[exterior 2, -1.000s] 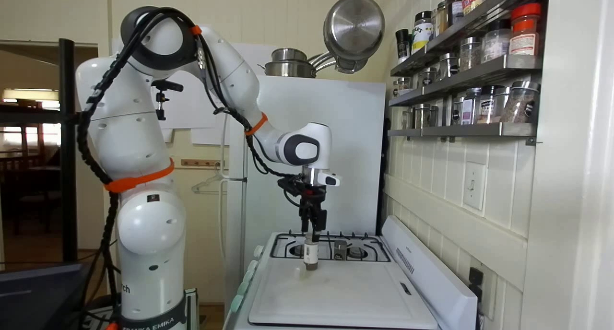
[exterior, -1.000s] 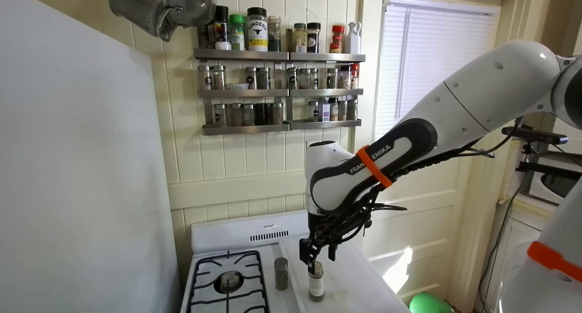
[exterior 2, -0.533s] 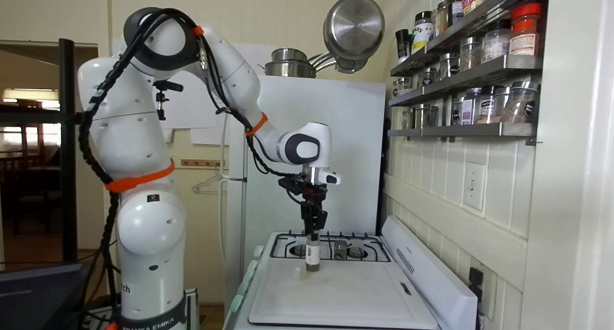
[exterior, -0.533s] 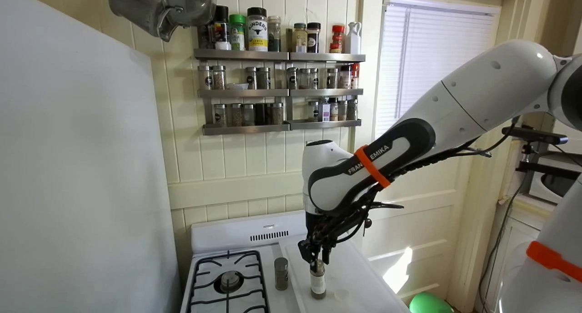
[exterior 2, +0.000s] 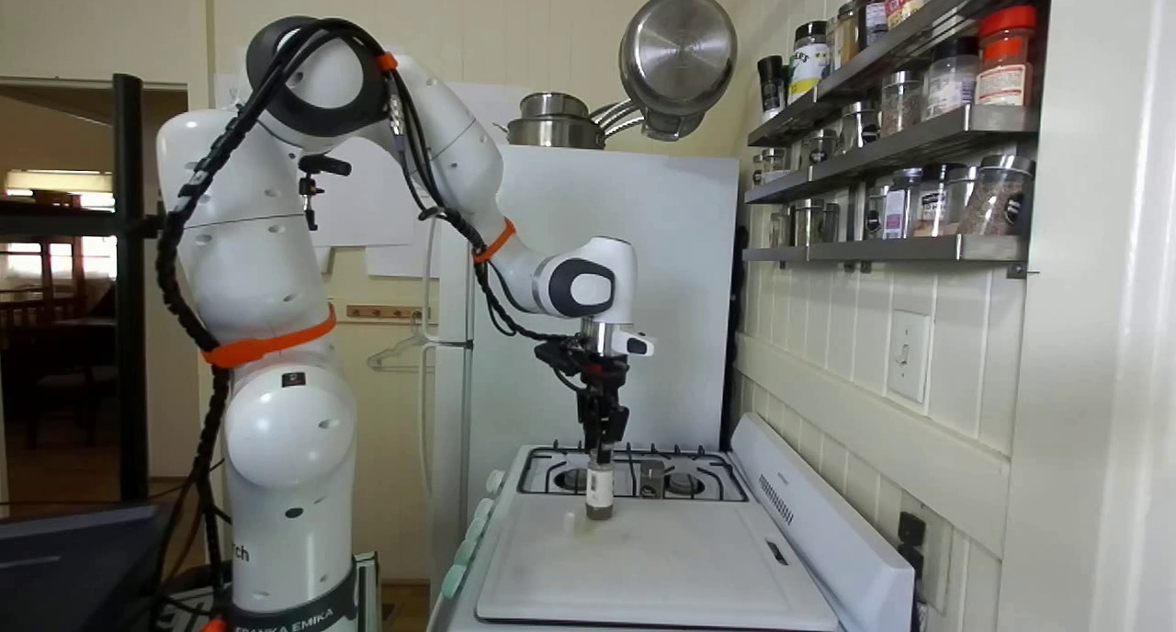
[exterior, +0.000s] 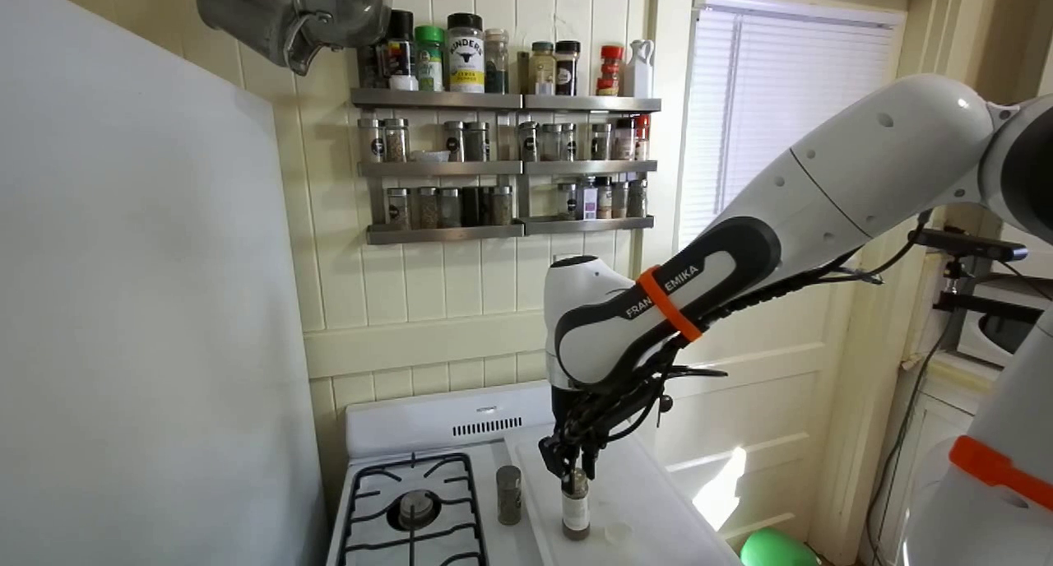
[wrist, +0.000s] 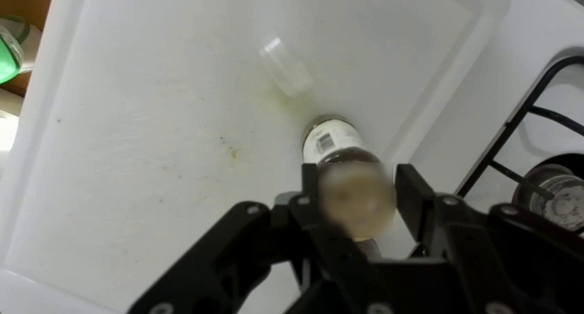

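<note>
A glass spice jar with a white label (exterior: 576, 512) stands upright on the white stove cover (exterior 2: 661, 568) in both exterior views. My gripper (exterior 2: 603, 446) points down from above, its jaws closed in around the jar's upper part. In the wrist view the jar's tan top sits between the two fingers of the gripper (wrist: 357, 186), blurred; the label (wrist: 335, 138) shows beyond them. Close to the jar lies a small clear cap (wrist: 285, 67). A second, darker jar (exterior: 509, 496) stands beside the burner grate, apart from the gripper.
The black grate (exterior: 411, 512) covers the burner beside the stove cover. Behind rises the stove's white back panel (exterior 2: 818, 513). Wall shelves (exterior: 440, 169) hold several spice jars above. A white refrigerator (exterior: 140, 303) borders the stove, and a pan (exterior 2: 680, 58) hangs high.
The jaws have come together around the jar's top. The labelled jar has shifted slightly along the cover. Over the last half second the arm has moved only a little.
</note>
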### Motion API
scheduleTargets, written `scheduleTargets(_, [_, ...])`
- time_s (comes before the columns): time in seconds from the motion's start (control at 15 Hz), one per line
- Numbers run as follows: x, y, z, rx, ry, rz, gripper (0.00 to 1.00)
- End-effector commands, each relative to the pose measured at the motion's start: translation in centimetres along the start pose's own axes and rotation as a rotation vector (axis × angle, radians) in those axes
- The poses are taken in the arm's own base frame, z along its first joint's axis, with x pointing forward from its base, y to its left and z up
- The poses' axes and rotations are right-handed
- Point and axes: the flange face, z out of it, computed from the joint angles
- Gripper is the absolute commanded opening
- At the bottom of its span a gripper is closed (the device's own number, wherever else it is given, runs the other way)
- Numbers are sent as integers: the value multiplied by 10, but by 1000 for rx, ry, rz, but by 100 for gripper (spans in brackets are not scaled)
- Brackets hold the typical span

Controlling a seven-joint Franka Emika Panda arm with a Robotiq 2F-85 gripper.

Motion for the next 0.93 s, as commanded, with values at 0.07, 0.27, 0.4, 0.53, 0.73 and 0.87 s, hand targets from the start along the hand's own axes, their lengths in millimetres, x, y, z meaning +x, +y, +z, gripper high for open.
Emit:
scheduleTargets(0.07, [2, 3, 2, -22, 3, 0, 20])
scheduleTargets(0.27, [-4, 16, -4, -28, 21, 39, 20])
scheduleTargets(0.4, [-5, 32, -10, -27, 40, 75, 20])
scheduleTargets(0.53, [-4, 53, -16, -24, 60, 114, 20])
scheduleTargets(0.73, [1, 87, -24, -1, 92, 167, 20])
scheduleTargets(0.87, [4, 107, -25, 13, 107, 199, 20])
